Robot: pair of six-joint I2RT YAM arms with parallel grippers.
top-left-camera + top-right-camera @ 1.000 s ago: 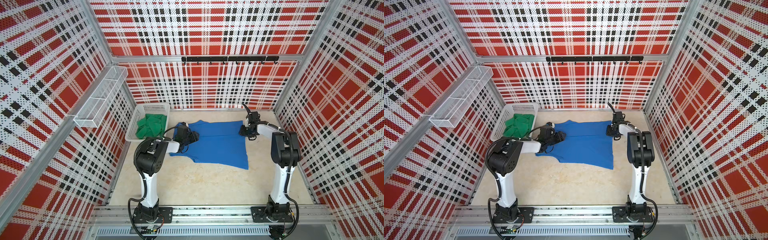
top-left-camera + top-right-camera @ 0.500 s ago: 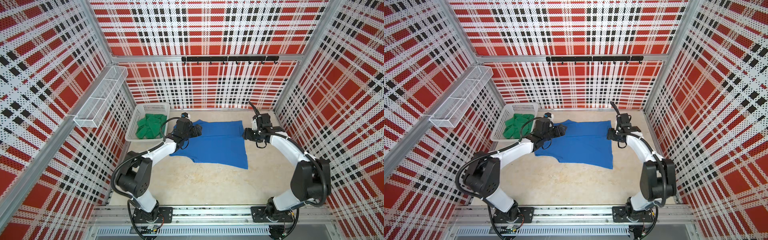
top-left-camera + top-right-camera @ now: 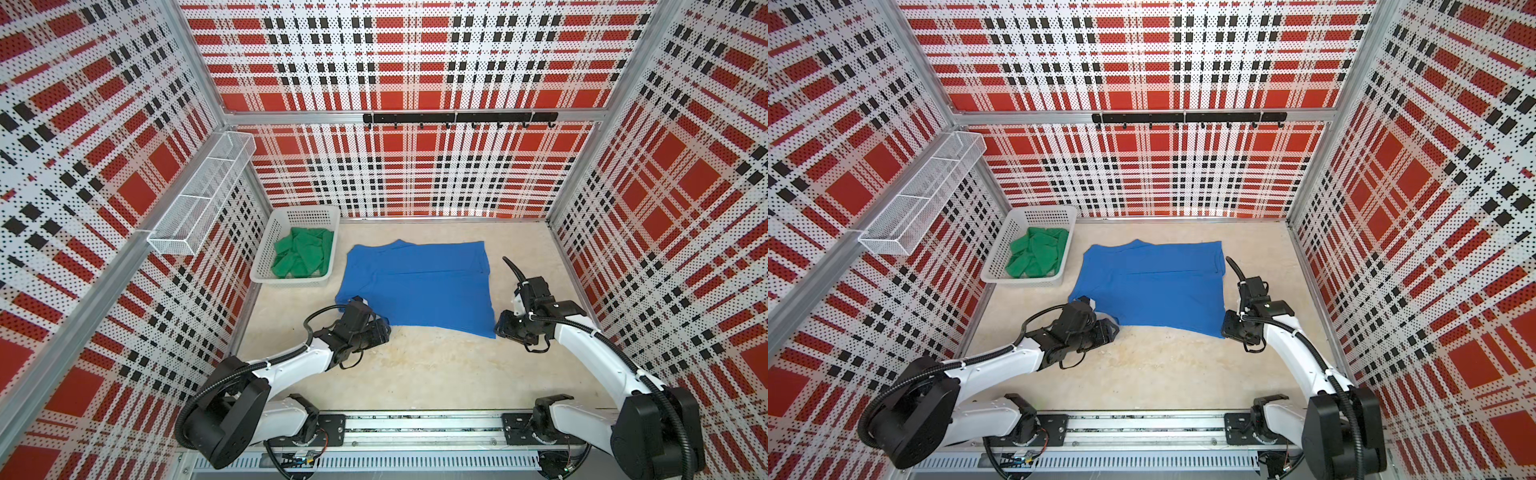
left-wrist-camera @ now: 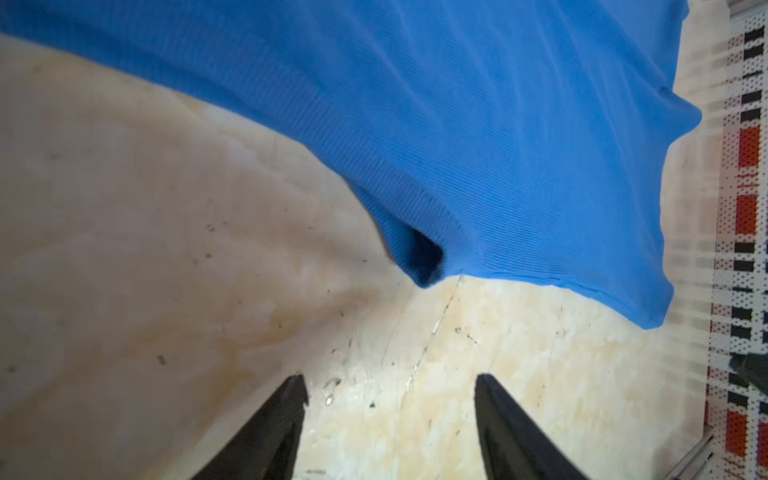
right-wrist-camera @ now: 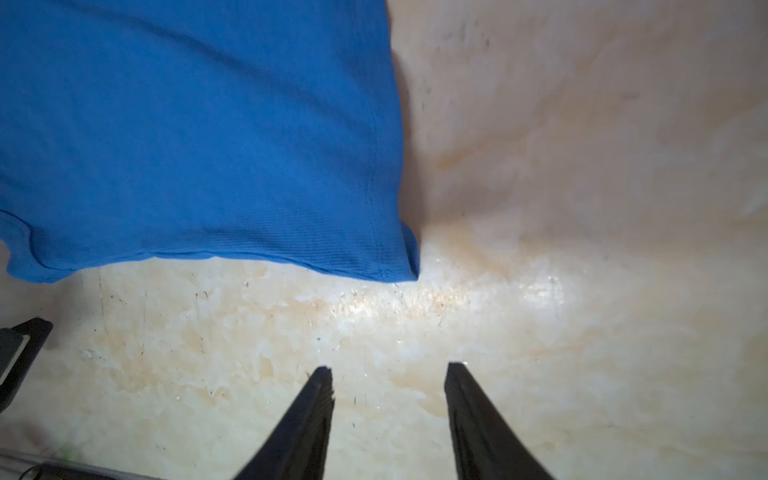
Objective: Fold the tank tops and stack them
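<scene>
- Left pincer (image 4: 390,386): jaws apart with a clear gap, holding nothing; low over bare worktop (image 3: 415,374), just short of the near left part of the blue tank top's hem. In the left wrist view a small raised pucker of that hem lies straight ahead of the tips.
- Right pincer (image 5: 388,372): jaws apart, gap somewhat narrower than the left's, holding nothing; also over bare worktop, near the garment's near right corner and not touching it.
- Blue tank top (image 3: 419,282): spread roughly flat across the middle of the worktop, between the two pincers. Its straight stitched hem is to the right and its cut-out end to the left. A faint crease runs along its length.
- White perforated basket (image 3: 291,282): stands on the worktop just left of the blue tank top, against the left wall.
- Green tank top (image 3: 305,253): crumpled loosely inside the basket.
- White wire rack (image 3: 203,199): fixed on the left wall above the basket.
- Black hook rail (image 3: 457,118): mounted across the back wall, farthest from the arms.
</scene>
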